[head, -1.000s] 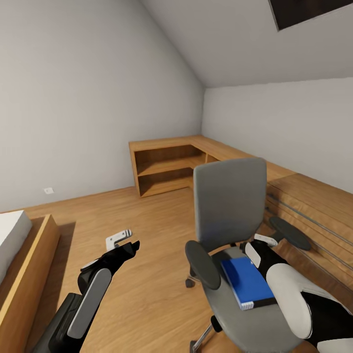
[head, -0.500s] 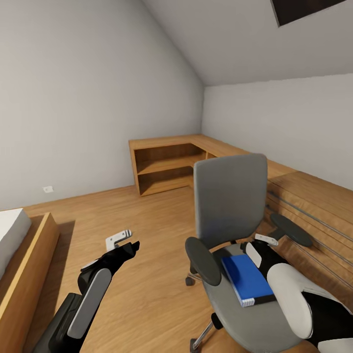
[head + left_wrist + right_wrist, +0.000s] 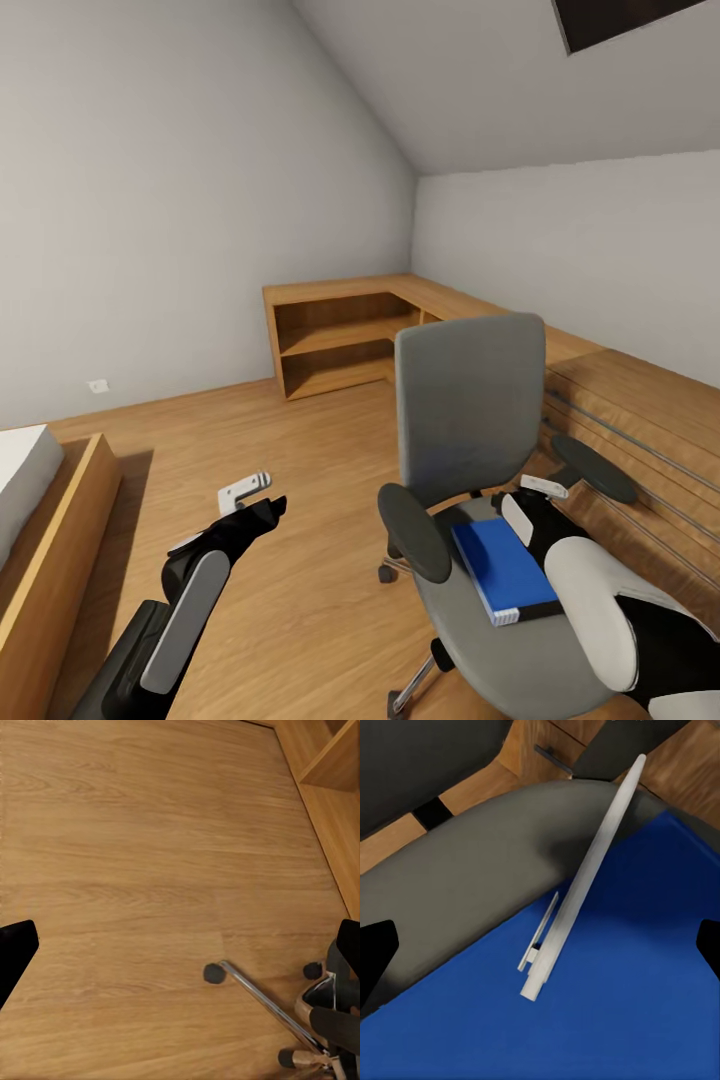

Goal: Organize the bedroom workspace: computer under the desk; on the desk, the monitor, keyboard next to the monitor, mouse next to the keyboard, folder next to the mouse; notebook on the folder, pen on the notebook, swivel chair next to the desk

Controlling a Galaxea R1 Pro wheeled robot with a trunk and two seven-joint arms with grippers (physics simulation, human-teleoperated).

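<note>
Folder (image 3: 503, 570) on swivel chair (image 3: 470, 420), beside right pincer (image 3: 527, 500)

The folder (image 3: 503, 571) lies on the chair (image 3: 470, 440) seat at about four o'clock, a pen (image 3: 581, 881), as it seems, atop it, shelves (image 3: 340, 345) behind at twelve, bed (image 3: 40, 530) at nine.

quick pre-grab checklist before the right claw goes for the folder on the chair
1. Folder lies flat on the swivel chair seat: ok.
2. Right claw sits at the folder's far edge: ok.
3. Right claw open, right fingertip over the folder, left one over the seat: ok.
4. Folder top free of loose items: not ok, a white pen lies on it.
5. Left claw away from the chair, over bare floor: ok.
6. Desk as the drop spot: cannot tell.
</note>
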